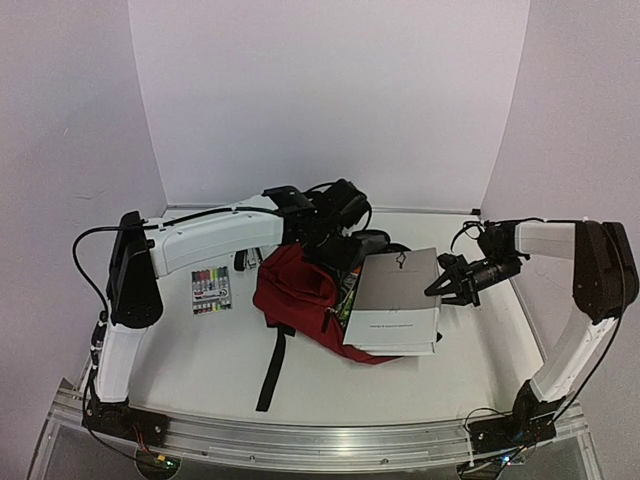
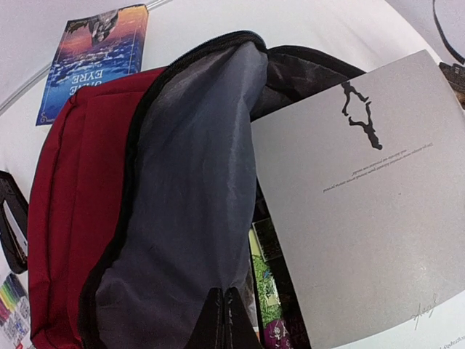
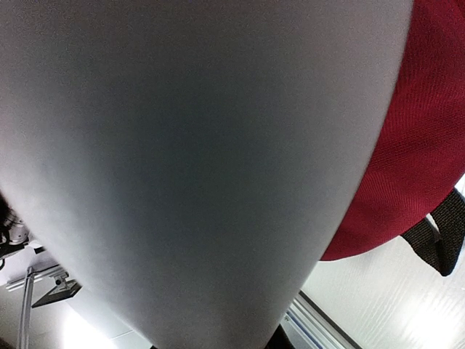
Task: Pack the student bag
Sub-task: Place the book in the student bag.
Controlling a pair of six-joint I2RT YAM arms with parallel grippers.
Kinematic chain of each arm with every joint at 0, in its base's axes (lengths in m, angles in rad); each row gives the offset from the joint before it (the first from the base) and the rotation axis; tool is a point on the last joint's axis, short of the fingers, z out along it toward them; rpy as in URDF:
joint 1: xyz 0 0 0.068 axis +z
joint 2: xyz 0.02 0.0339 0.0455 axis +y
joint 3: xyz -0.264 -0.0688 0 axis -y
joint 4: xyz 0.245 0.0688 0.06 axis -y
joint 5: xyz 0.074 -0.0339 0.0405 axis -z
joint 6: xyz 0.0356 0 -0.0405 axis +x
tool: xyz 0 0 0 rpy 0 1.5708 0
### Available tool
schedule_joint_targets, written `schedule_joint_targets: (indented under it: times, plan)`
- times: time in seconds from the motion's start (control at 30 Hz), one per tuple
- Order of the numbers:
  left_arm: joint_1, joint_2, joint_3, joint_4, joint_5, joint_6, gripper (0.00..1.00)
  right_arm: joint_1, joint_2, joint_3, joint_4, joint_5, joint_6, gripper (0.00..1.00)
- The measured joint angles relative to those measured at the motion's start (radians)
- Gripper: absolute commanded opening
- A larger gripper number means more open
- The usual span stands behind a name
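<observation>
The dark red student bag (image 1: 293, 292) lies in the middle of the table with its mouth open to the right. My left gripper (image 1: 338, 248) is shut on the bag's grey lining (image 2: 189, 218) and holds the flap up; the closed fingertips (image 2: 218, 316) pinch the fabric. A large grey book (image 1: 397, 293) lies half over the bag's mouth. My right gripper (image 1: 441, 283) is shut on its right edge. In the right wrist view the grey book (image 3: 182, 145) fills the frame and hides the fingers, with the red bag (image 3: 421, 145) behind. A green book (image 2: 265, 283) sits inside the bag.
A pack of coloured markers (image 1: 211, 289) lies left of the bag. A blue Jane Eyre book (image 2: 91, 54) lies on the table beyond the bag. A black item (image 2: 11, 233) sits by the bag's left side. Black straps (image 1: 272, 365) trail toward the front edge.
</observation>
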Motion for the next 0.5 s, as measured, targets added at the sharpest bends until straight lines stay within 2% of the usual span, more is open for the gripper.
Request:
schedule_joint_targets:
  times: [0.33,0.5]
  plan:
    - [0.0,-0.084,-0.112,0.11,0.057,0.059,0.0,0.052,0.106,0.045,-0.023,-0.067,-0.019,0.0]
    - [0.001,-0.116,-0.15,0.151,0.107,0.068,0.0,0.056,0.185,0.196,-0.212,-0.088,-0.198,0.0]
